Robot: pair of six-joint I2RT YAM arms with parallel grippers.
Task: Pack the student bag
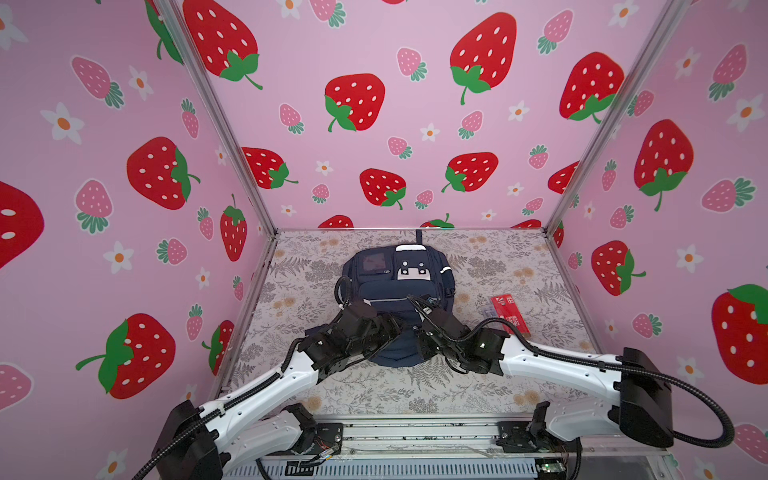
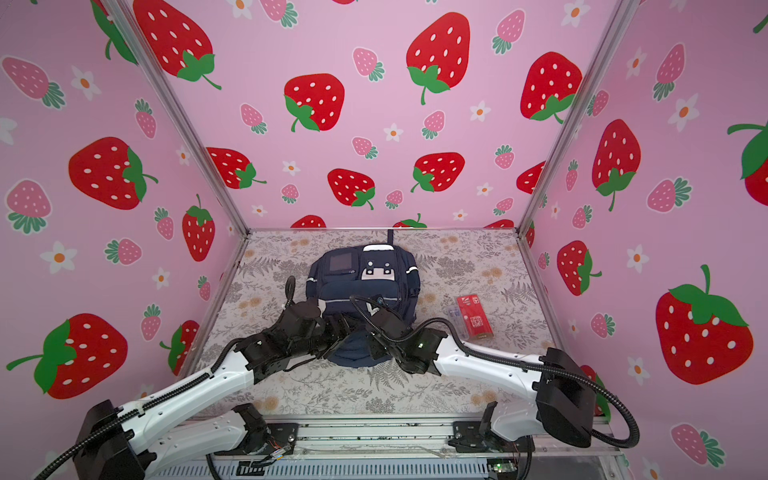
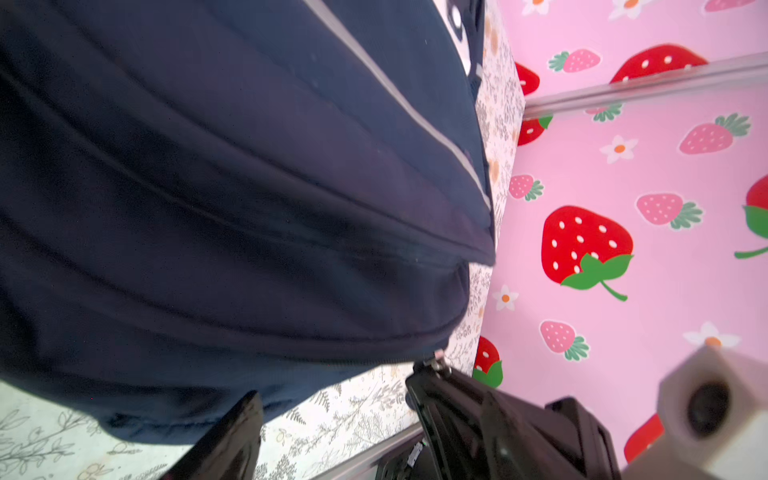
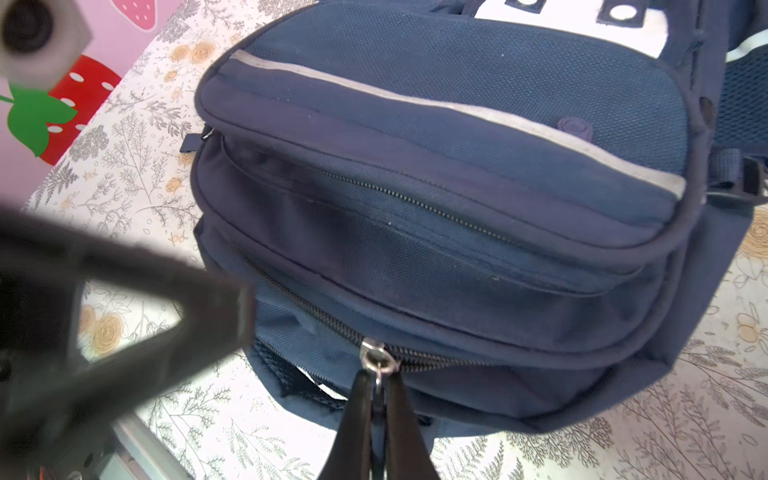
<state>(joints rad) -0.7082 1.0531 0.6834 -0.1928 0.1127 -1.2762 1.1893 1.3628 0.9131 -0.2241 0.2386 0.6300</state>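
Note:
The student bag (image 1: pixel 399 286) (image 2: pixel 361 286), a navy backpack with silver stripes and a white face patch, lies flat mid-table in both top views. It fills the right wrist view (image 4: pixel 436 174) and the left wrist view (image 3: pixel 208 187). My right gripper (image 4: pixel 379 380) (image 1: pixel 419 330) (image 2: pixel 366 332) is shut on the metal zipper pull (image 4: pixel 376 357) at the bag's near end. My left gripper (image 3: pixel 365 419) (image 1: pixel 392 326) (image 2: pixel 340 328) stands open right beside it, nothing between its fingers (image 3: pixel 235 436), one finger against the bag's lower edge.
A flat red package (image 1: pixel 510 313) (image 2: pixel 473 316) lies on the floral table (image 1: pixel 457 386) to the right of the bag. Pink strawberry walls close in three sides. Both arms cross above the table's near half.

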